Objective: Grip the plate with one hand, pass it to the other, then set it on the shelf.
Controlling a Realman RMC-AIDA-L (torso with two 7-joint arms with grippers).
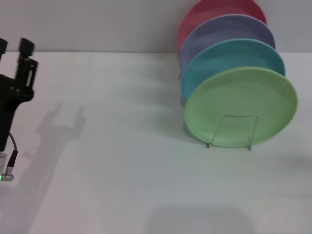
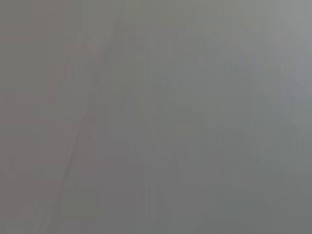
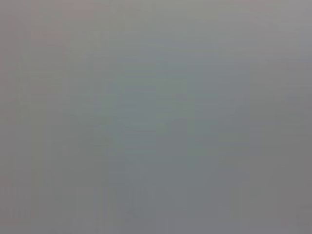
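Observation:
The light green plate (image 1: 241, 105) stands on edge at the front of the wire shelf (image 1: 239, 116), at the right of the white table, leaning back in front of the other plates. My left gripper (image 1: 13, 46) is at the far left edge of the head view, far from the plate, with its two black fingers (image 1: 27, 47) apart and nothing between them. A green light (image 1: 1, 178) glows on its arm. My right gripper is out of view. Both wrist views show only flat grey.
Behind the green plate stand a turquoise-blue plate (image 1: 229, 56), a lilac plate (image 1: 229, 29) and a red plate (image 1: 214, 9) in the same row. The white table (image 1: 122, 170) runs to a grey back wall. The left arm's shadow falls on the table's left.

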